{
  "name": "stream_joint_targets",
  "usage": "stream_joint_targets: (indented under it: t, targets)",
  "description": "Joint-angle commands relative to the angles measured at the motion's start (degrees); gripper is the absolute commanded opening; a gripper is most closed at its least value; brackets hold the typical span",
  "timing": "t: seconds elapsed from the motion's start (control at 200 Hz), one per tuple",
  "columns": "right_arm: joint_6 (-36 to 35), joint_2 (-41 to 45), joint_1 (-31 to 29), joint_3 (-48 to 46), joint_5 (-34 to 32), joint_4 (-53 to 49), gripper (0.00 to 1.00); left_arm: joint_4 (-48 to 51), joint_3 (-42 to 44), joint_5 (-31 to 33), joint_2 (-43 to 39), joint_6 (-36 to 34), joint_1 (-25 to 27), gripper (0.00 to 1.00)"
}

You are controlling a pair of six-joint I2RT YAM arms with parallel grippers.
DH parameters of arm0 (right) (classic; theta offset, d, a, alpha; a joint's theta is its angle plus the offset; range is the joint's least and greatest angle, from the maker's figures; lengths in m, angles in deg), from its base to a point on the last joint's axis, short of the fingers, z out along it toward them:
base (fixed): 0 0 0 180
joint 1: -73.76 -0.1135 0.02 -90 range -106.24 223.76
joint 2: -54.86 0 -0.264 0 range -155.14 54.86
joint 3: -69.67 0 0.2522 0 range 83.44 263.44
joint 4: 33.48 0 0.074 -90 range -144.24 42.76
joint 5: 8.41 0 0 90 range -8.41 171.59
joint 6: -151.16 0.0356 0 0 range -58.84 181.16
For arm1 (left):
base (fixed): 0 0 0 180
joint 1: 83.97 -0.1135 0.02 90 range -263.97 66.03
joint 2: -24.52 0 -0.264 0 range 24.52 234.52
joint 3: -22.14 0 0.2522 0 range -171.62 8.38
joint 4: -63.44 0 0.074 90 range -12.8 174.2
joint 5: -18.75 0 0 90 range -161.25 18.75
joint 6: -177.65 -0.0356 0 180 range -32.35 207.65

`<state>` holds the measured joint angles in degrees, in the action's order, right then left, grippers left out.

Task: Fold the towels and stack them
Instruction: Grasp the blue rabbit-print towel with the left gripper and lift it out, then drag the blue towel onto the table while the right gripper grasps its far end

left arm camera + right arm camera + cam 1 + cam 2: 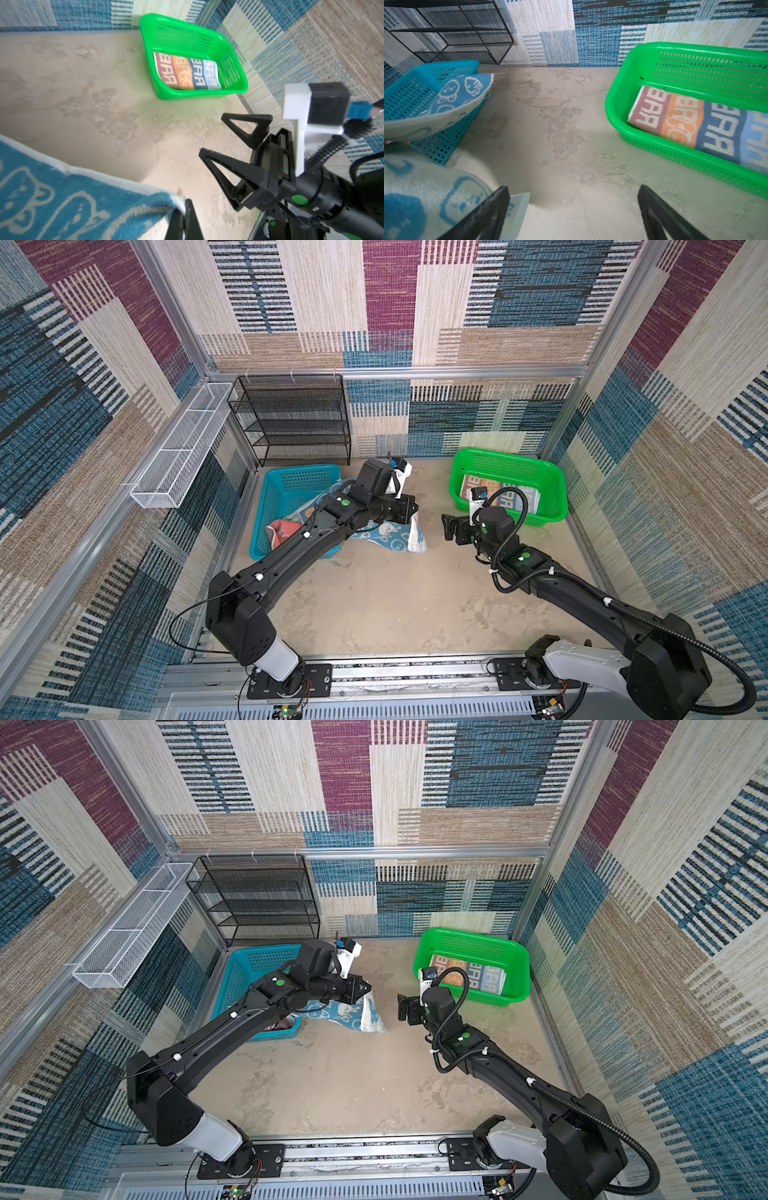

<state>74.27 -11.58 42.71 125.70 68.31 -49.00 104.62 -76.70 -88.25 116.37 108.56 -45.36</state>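
Note:
My left gripper (409, 510) (186, 204) is shut on a corner of the blue towel with white rabbit faces (390, 537) (353, 1016) (62, 197). That towel hangs from the corner and trails back over the blue basket (291, 477). A coral towel (282, 531) lies crumpled in that basket. My right gripper (451, 526) (405, 1009) (571, 193) is open and empty, just right of the hanging towel's pale underside (425, 197). The lettered orange-and-blue towel (503, 497) (187, 70) (695, 122) lies folded in the green basket (511, 456).
A black wire shelf (295, 418) stands against the back wall behind the blue basket. A white wire tray (183, 448) hangs on the left wall. Patterned walls close in three sides. Bare beige table (395, 593) lies between the baskets and the arm bases.

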Motion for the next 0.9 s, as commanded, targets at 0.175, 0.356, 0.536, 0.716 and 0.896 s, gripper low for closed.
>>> stream_joint_targets:
  t: [0.175, 0.356, 0.536, 0.716, 0.896]
  targets:
    - [-1.03, 2.55, -0.01, -2.81, -2.38, -0.61, 0.99, -3.95, -2.83, -6.36, 12.12, 0.65, 4.73, 0.0]
    - [0.26, 6.17, -0.01, -5.25, -2.14, -1.16, 0.99, -3.6, -6.08, -6.08, 21.29, 0.47, 5.36, 0.0]
    - [-0.26, 7.0, -0.06, -6.67, -3.53, -1.48, 0.99, -0.41, -12.92, -7.79, 29.6, -1.38, 5.48, 0.0]
    - [-1.94, 5.17, -0.01, -6.64, -3.49, -0.68, 0.99, 0.7, -14.73, -5.4, 32.04, -2.15, 5.55, 0.39]
    - [-4.76, 4.01, -0.07, -7.12, -1.81, 1.72, 0.99, 1.25, -13.37, 2.69, 27.68, -6.71, 5.42, 0.68]
